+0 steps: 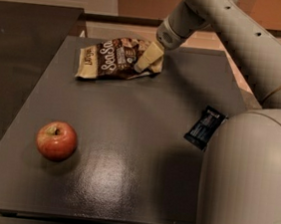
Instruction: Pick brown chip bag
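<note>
While the brown chip bag (111, 60) lies on the far part of the dark grey table (128, 133), slightly left of the table's middle, its large white script lettering faces upward. Its cream ends point left and right, and its long side runs roughly parallel to the far table edge.

The gripper (147, 59) is positioned at the right end of the bag and overlaps that end in the camera view. Whether the gripper is open, closed, or holding the bag cannot be determined from this view.

The pale robot arm (229, 28) descends from the upper right, with its wrist directly above the gripper.

A red apple (56, 140) stands on the near-left part of the table, stem hollow upward, well apart from the bag.

A small black wrapped packet (205, 127) lies near the right table edge, tilted, well apart from both bag and apple. The rounded robot body (248, 185) fills the lower right corner and covers part of the packet.

A second dark surface (22, 46) adjoins the table on the left.
</note>
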Tool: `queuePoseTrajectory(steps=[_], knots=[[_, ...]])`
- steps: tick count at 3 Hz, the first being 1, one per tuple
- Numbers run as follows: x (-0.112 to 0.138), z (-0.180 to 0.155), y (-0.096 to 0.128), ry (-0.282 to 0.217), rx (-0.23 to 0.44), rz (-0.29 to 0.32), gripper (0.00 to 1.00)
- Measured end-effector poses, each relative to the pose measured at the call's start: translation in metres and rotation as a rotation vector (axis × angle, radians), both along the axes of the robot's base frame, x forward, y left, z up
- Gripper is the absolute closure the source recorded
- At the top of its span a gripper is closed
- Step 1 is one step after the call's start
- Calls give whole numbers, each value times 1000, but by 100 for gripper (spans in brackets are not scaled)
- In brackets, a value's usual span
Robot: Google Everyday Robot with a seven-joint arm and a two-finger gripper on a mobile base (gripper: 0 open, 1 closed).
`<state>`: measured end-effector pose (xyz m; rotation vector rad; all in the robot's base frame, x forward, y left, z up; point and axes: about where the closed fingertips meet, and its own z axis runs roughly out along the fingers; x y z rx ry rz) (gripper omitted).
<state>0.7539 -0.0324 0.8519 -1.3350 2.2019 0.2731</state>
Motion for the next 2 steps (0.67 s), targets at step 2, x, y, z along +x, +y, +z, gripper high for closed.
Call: queuePoseTrajectory(steps=[2], knots=[[-3,3,11,-4,24,56,41]])
